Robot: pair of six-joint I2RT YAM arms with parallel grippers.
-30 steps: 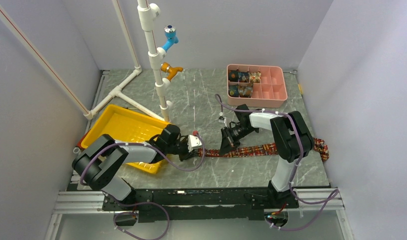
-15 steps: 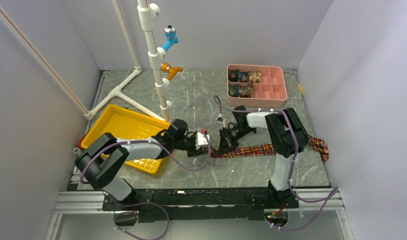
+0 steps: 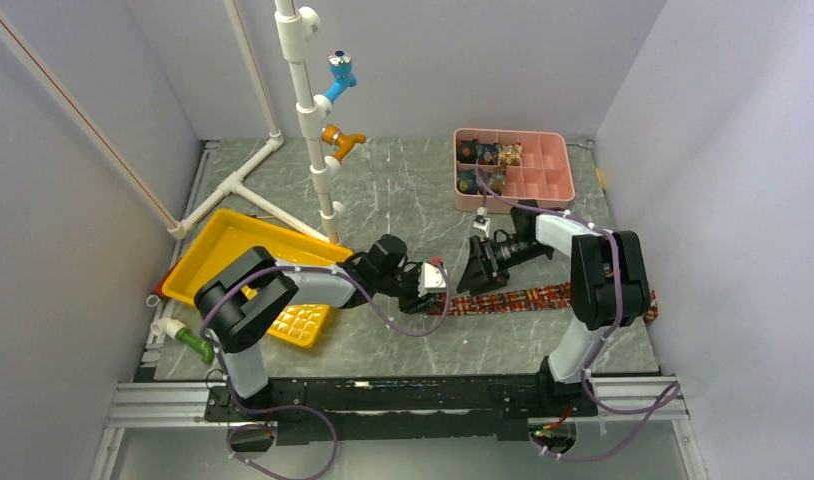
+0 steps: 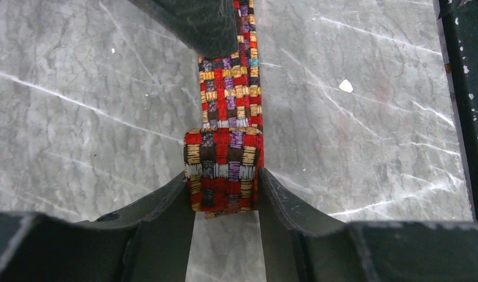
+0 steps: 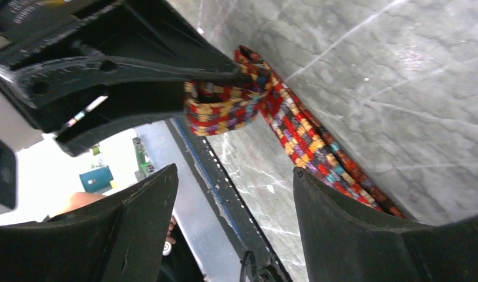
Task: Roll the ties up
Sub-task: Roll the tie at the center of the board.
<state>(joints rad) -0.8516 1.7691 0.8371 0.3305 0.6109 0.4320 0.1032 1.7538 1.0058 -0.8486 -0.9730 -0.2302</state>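
A tie with red, gold and dark checks lies as a flat strip across the front right of the table. Its left end is wound into a small roll, also seen in the right wrist view. My left gripper is partly open around that roll, one finger on each side. The unrolled strip runs away from the roll. My right gripper hovers just right of the roll, open, with nothing between its fingers. The strip passes beside its right finger.
A pink divided box at the back right holds several rolled ties. A yellow tray sits at the left. A white pipe stand with blue and orange fittings rises behind it. The table's front rail is close.
My left gripper has moved right along the tie with the roll in it. The right gripper has let go, opened wide and shifted right and back.
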